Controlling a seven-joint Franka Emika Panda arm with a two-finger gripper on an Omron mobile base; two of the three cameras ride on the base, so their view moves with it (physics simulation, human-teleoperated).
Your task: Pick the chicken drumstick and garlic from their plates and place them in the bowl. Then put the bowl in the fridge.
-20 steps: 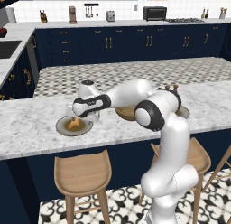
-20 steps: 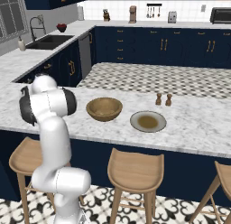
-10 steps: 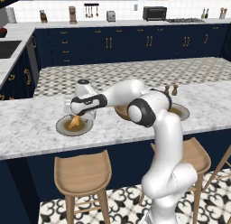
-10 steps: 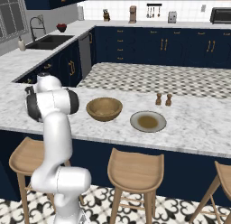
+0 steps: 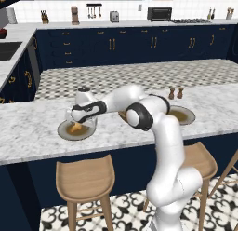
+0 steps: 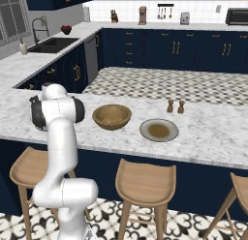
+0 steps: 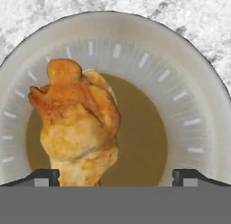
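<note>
Directly below spread gripper (image 7: 115, 175): chicken drumstick (image 7: 76, 123), untouched

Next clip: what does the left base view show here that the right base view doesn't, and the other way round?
Left base view gives: the open tool poised over the chicken drumstick on its plate. Right base view gives instead: the wooden bowl, in plain sight beside the arm. Shared: the other plate, the two shakers and the marble counter.
</note>
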